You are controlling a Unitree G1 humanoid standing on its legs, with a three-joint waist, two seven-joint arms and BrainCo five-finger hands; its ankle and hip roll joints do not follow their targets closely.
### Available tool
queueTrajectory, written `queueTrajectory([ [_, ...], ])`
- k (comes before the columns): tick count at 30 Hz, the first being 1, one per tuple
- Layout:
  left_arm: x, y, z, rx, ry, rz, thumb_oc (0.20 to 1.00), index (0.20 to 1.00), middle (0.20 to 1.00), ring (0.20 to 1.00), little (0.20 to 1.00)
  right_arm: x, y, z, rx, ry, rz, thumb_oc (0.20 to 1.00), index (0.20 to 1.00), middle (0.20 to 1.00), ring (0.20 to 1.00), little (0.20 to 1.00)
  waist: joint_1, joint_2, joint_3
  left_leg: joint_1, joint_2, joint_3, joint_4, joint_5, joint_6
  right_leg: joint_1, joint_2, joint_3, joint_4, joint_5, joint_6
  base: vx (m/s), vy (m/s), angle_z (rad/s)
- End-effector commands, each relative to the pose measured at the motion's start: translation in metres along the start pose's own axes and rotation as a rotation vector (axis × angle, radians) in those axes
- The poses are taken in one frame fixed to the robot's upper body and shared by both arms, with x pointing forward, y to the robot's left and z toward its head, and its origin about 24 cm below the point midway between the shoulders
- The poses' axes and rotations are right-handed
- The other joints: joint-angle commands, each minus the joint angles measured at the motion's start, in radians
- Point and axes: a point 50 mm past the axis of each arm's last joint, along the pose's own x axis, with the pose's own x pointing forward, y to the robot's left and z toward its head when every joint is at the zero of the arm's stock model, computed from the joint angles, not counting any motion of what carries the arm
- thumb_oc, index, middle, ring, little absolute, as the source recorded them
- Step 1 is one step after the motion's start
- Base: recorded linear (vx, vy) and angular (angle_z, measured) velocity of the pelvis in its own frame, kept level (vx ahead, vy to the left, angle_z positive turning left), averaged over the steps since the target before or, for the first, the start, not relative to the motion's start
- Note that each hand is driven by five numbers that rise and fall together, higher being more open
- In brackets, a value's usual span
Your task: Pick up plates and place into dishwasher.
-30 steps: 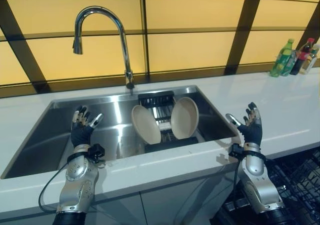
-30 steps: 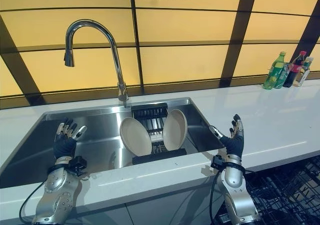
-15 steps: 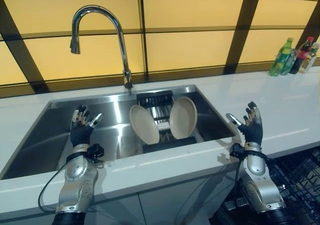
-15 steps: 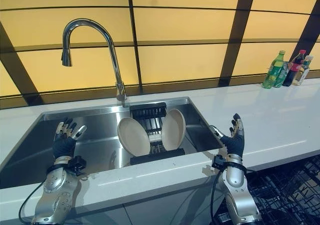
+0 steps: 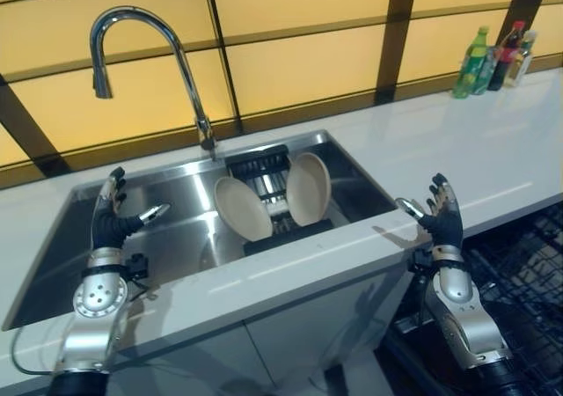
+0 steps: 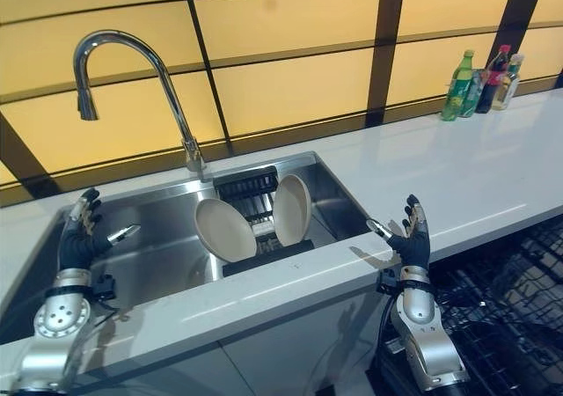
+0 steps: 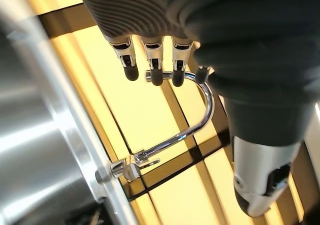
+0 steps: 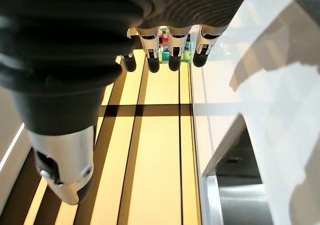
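both hands up and spread, holding nothing — left hand (image 5: 107, 224) raised over the left end of the stainless sink (image 5: 79, 255), right hand (image 5: 437, 220) raised at the sink's right corner above the white counter (image 5: 493, 163). fingers straight, thumbs apart, palms turned inward.

two cream plates sat on edge in the black drying rack (image 5: 286, 236) inside the sink, below the curved tap (image 5: 145, 57): left plate (image 5: 243, 209) leaning back toward the left, right plate (image 5: 309, 189) standing steeper just beside it, rack slats showing between them. neither touched yet.

dishwasher basket (image 5: 528, 282) of dark wire stood open low on the right, below the counter edge. bottles (image 5: 493, 53) far back at the wall, well out of the way.

judged as the reach, not yet begun in earnest. best done by lowering one hand to a rim's top edge, thumb on one face and fingers on the other, then lifting straight up out of the slats — not dragging sideways into the neighbour. right plate looked the natural pick for the right hand, given the basket's side. smooth glaze likely slippery, so a firm pinch before any swing over the counter lip.
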Motion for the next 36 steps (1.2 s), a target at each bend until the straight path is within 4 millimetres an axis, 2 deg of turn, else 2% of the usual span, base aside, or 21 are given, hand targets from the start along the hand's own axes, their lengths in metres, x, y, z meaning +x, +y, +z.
queueTrajectory([
  [1, 0.02, 0.022, 0.014, 0.277, -0.163, 0.043, 1.0, 1.0, 1.0, 1.0, 1.0, 0.009, 0.001, 0.024, 0.048, -0.115, 0.031, 1.0, 1.0, 1.0, 1.0, 1.0, -0.02, -0.015, -0.055, -0.05, -0.047, 0.016, 0.044, -0.012, 0.003, 0.138, -0.044, -0.002, -0.224, 0.039, 0.057, 0.08, 0.164, -0.16],
  [6, 0.029, 0.037, 0.025, 0.597, -0.286, 0.025, 1.0, 1.0, 1.0, 1.0, 1.0, 0.007, -0.001, 0.02, 0.034, -0.097, 0.047, 1.0, 1.0, 1.0, 1.0, 1.0, -0.036, -0.006, -0.051, -0.039, -0.059, 0.032, 0.04, -0.028, 0.018, 0.131, -0.058, 0.013, -0.218, 0.044, 0.071, 0.08, 0.123, -0.11],
  [9, 0.032, 0.043, 0.028, 0.732, -0.351, 0.011, 1.0, 1.0, 1.0, 1.0, 1.0, 0.006, -0.004, 0.018, 0.027, -0.087, 0.057, 1.0, 1.0, 1.0, 1.0, 1.0, -0.047, -0.005, -0.05, -0.028, -0.063, 0.039, 0.027, -0.033, 0.025, 0.126, -0.064, 0.021, -0.218, 0.05, 0.081, 0.08, 0.09, -0.12],
  [16, 0.033, 0.034, 0.034, 0.926, -0.519, -0.041, 1.0, 1.0, 1.0, 1.0, 1.0, 0.006, -0.015, 0.016, 0.015, -0.067, 0.055, 1.0, 1.0, 1.0, 1.0, 1.0, -0.072, -0.01, -0.042, -0.016, -0.067, 0.057, 0.008, -0.041, 0.037, 0.103, -0.073, 0.04, -0.217, 0.065, 0.099, 0.07, 0.062, -0.05],
  [24, 0.024, 0.011, 0.036, 1.023, -0.693, -0.18, 1.0, 1.0, 1.0, 1.0, 1.0, 0.009, -0.028, 0.018, -0.005, -0.068, 0.057, 1.0, 1.0, 1.0, 1.0, 1.0, -0.093, -0.009, -0.027, -0.015, -0.066, 0.075, -0.007, -0.044, 0.042, 0.076, -0.083, 0.053, -0.216, 0.078, 0.111, 0.04, 0.061, -0.06],
  [28, 0.022, 0.005, 0.036, 1.03, -0.727, -0.222, 1.0, 1.0, 1.0, 1.0, 1.0, 0.011, -0.029, 0.017, -0.013, -0.069, 0.059, 1.0, 1.0, 1.0, 1.0, 1.0, -0.096, -0.006, -0.025, -0.01, -0.067, 0.079, -0.016, -0.042, 0.043, 0.074, -0.087, 0.056, -0.218, 0.081, 0.115, 0.04, 0.064, -0.05],
  [32, 0.023, 0.004, 0.041, 1.018, -0.766, -0.217, 1.0, 1.0, 1.0, 1.0, 1.0, 0.011, -0.031, 0.017, -0.018, -0.061, 0.06, 1.0, 1.0, 1.0, 1.0, 1.0, -0.096, -0.007, -0.03, -0.004, -0.067, 0.081, -0.022, -0.043, 0.044, 0.078, -0.091, 0.058, -0.221, 0.083, 0.121, 0.07, 0.042, -0.02],
  [36, 0.027, 0.004, 0.041, 1.022, -0.767, -0.139, 1.0, 1.0, 1.0, 1.0, 1.0, 0.01, -0.03, 0.014, -0.025, -0.05, 0.065, 1.0, 1.0, 1.0, 1.0, 1.0, -0.103, -0.01, -0.031, -0.003, -0.067, 0.08, -0.024, -0.044, 0.046, 0.068, -0.095, 0.063, -0.213, 0.084, 0.127, 0.06, 0.048, 0.0],
])
